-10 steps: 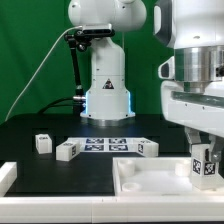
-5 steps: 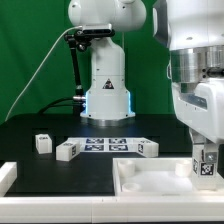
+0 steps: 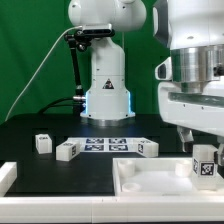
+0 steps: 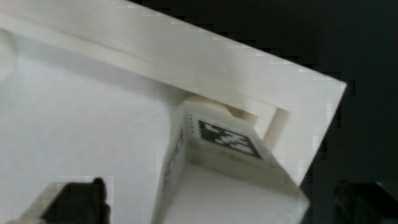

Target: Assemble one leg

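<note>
While the big white arm hung low at the exterior view's right, its tool [image 3: 205, 160] sat just over the front corner of the white tray [image 3: 150, 185]. A small white leg [image 3: 204, 167] with a black-and-white tag on its face stood upright there, at the tray's near corner on the exterior view's right. The top of that leg was in sight, and the tool was open around it. Seen from the wrist view, the leg [image 4: 228, 150] sat right up against the tray's raised rim [image 4: 214, 70], tucked into the corner, with its tag facing the camera. Two dark fingertips [image 4: 75, 200] showed at the edge of that picture, and they did not seem to touch the leg there. Three more little white blocks lay on the black table [image 3: 60, 135]: one [image 3: 43, 143] far to the exterior view's left, one [image 3: 67, 150] near it, and one [image 3: 148, 148] closer to the tray. Between them lay the flat marker board [image 3: 108, 144] with its row of tags. A white robot base [image 3: 105, 90] stood behind the table, in front of a green wall.
</note>
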Tool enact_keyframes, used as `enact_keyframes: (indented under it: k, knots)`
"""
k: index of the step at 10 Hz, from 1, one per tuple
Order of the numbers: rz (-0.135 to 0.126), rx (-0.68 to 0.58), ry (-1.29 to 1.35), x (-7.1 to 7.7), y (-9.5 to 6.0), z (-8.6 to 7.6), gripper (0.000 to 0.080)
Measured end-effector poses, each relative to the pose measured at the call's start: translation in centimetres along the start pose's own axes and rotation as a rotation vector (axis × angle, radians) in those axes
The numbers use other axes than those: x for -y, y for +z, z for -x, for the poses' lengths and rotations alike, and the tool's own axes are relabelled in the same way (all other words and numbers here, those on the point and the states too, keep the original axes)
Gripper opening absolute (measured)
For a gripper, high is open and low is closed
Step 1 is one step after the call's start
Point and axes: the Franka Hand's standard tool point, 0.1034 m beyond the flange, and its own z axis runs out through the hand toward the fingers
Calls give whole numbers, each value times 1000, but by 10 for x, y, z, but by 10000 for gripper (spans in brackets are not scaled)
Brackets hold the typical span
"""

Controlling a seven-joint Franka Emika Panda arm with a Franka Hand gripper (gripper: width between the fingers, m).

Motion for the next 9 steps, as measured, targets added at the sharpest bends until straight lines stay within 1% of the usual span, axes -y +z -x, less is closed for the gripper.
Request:
enact_keyframes:
  k: [1,3,5,7,9]
  knots:
    - [6,-4,-152,0,0,0,647]
    - [12,-11,-337,3,0,-1,648]
    - [49,-34,-600,3,-1,-1,648]
    - [66,-42,-788,2,-1,-4,648]
    - [71,-43,-862,2,0,-4,648]
